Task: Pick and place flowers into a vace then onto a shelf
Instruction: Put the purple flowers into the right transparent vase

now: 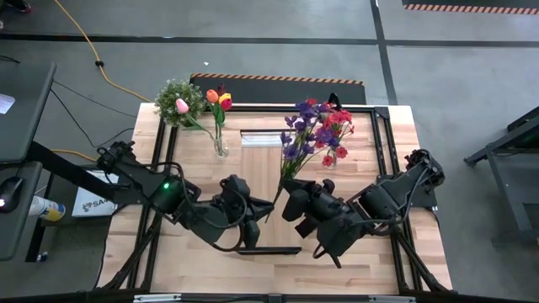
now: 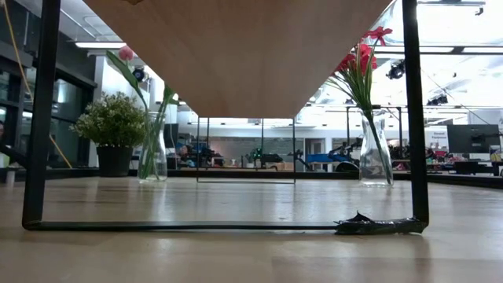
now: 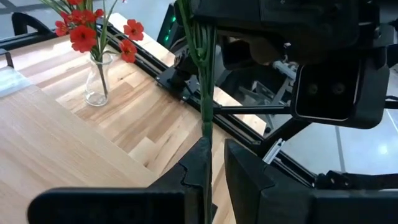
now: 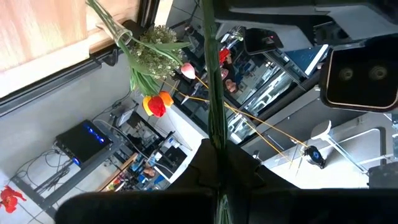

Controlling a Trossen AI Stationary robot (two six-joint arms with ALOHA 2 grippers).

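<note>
A purple spray [image 1: 305,135] is held near the tabletop's [image 1: 202,177] middle: the right hand [image 1: 290,200] is clamped on the lower stem, and the left hand [image 1: 254,220] is partly open around the stem's end. Red blossoms [image 1: 337,126] stand in a vase [image 1: 330,160] just beyond. Tulips [image 1: 217,99] fill another vase [image 1: 220,145] to the left, by a potted plant [image 1: 174,101]. The shelf [image 2: 236,55] is seen overhead from low down.
</note>
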